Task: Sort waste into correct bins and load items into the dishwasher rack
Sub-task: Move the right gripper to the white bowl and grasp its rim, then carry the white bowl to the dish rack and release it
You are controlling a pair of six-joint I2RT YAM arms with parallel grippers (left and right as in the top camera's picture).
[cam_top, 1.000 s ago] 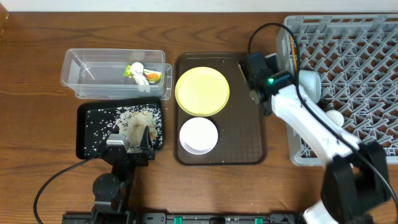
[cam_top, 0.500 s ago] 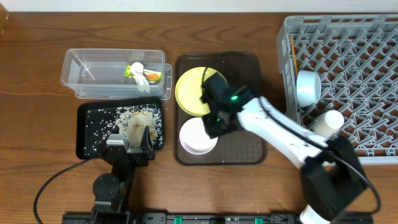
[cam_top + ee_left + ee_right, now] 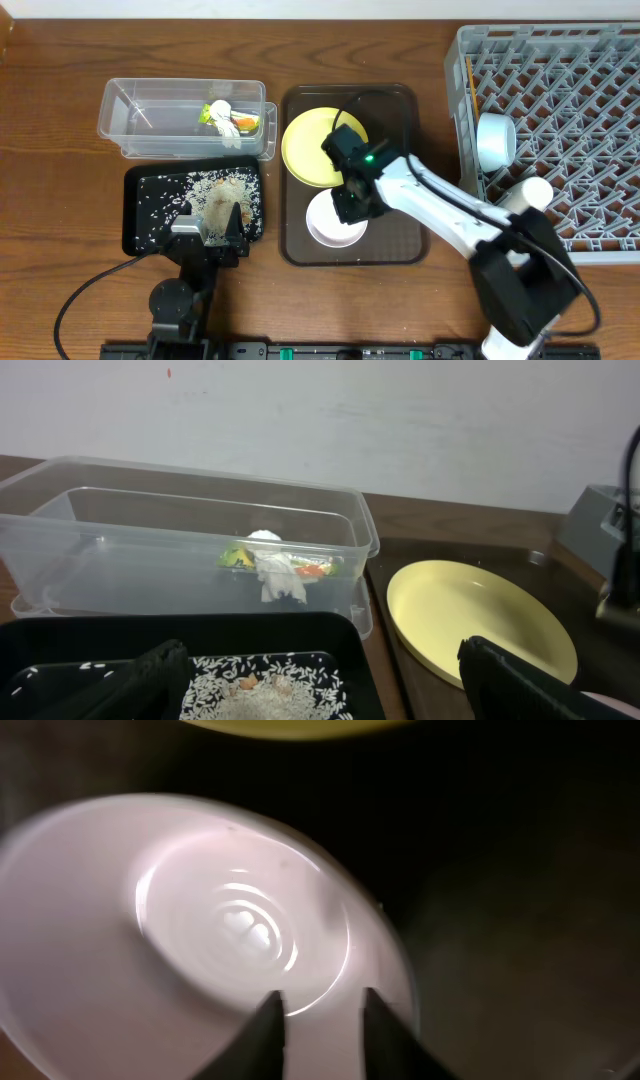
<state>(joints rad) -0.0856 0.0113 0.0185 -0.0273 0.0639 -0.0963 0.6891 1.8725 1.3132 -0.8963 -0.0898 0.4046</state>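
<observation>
Left: the clear tub [image 3: 130, 115] holds a green wrapper [image 3: 238, 556] and tissue [image 3: 277, 576] (its orange print too small to read), and the left gripper [image 3: 322, 660] hangs wide open over the black tray [image 3: 133, 240] of rice scraps [image 3: 220, 185]. Centre: the right gripper [image 3: 352, 203] is low at the white bowl [image 3: 150, 920] beside the yellow plate [image 3: 308, 150]; its wrist view shows fingers [image 3: 265, 1025] narrowly parted, grasp impossible to tell. Right, overhead only: the rack [image 3: 580, 120] holds blue bowl [image 3: 495, 140], cup [image 3: 527, 195], chopsticks [image 3: 470, 78].

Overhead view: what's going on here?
Right gripper is low and nearly closed at the white bowl on the brown tray, beside the yellow plate; neither is racked yet. Left gripper sits open above the black tray of rice scraps. Tissue and wrapper lie in the clear tub. The dishwasher rack already holds a light blue bowl and a white cup.
</observation>
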